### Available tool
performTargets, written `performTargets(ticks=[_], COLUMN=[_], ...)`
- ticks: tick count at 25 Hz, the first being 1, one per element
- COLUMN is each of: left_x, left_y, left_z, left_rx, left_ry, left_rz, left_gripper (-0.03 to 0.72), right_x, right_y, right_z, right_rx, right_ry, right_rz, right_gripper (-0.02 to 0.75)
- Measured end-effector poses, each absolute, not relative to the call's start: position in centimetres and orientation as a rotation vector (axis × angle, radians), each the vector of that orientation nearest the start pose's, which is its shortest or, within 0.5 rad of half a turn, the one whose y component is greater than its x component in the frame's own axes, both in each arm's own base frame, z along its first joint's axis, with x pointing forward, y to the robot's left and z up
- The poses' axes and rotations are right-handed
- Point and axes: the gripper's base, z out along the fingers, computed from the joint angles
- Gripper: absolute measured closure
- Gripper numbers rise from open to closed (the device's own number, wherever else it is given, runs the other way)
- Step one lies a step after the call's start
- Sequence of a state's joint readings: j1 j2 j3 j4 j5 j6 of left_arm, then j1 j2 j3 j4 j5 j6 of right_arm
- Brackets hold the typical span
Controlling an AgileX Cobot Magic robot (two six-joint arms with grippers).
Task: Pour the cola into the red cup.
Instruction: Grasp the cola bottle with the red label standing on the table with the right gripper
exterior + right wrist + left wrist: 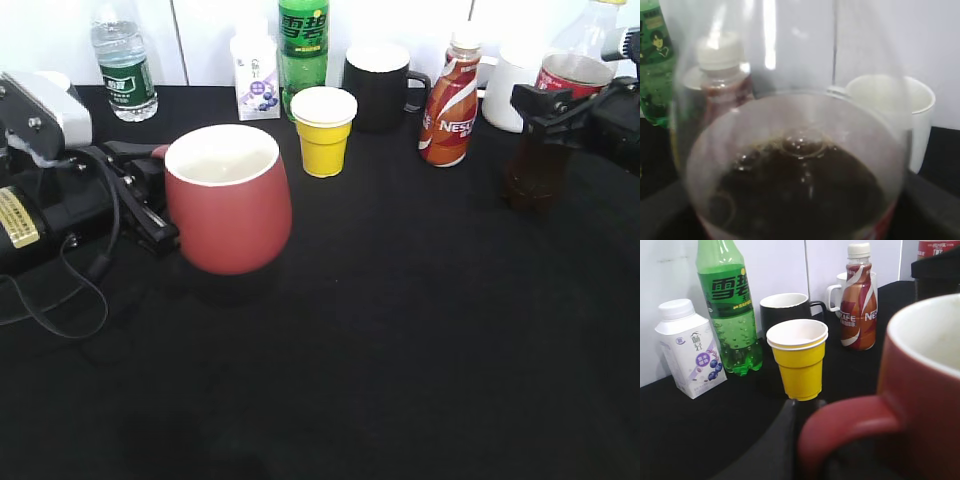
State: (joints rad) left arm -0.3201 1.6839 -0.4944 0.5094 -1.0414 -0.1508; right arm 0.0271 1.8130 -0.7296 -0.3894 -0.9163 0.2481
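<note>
The red cup [228, 200] is held above the black table at the left of centre, and its white inside looks empty. My left gripper [150, 200] is shut on its handle. In the left wrist view the handle [850, 425] fills the foreground next to one dark finger [785, 440]. The cola bottle [573, 75] stands upright at the far right with dark liquid low in it. My right gripper [545, 105] is closing on it. In the right wrist view the cola [795, 190] fills the frame between the fingers [797, 225]. Its cap is out of view.
Along the back wall stand a water bottle [122, 65], a milk carton [255, 75], a green soda bottle [303, 45], a dark mug [380, 85], a Nescafe bottle [450, 100] and a white mug [510, 85]. A yellow paper cup [323, 130] stands in front of the soda.
</note>
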Motion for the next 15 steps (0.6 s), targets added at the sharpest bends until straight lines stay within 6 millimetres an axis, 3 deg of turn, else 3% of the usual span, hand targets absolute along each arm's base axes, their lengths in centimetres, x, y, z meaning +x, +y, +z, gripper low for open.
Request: performTargets(ticks=[3, 15], left_x=[25.84, 25.84], left_y=[-12.61, -12.61], left_z=[17.53, 17.53], left_rx=[0.689, 0.690], left_ry=[1.562, 1.562], left_rz=[-0.513, -0.514], left_gripper=[0.631, 0.630], right_x=[34.53, 34.53], right_y=[3.67, 3.67], right_z=[17.91, 17.91], right_rx=[-0.249, -0.250], right_ry=[1.672, 1.672], right_rz=[0.281, 0.280], right_gripper=[0.247, 0.247])
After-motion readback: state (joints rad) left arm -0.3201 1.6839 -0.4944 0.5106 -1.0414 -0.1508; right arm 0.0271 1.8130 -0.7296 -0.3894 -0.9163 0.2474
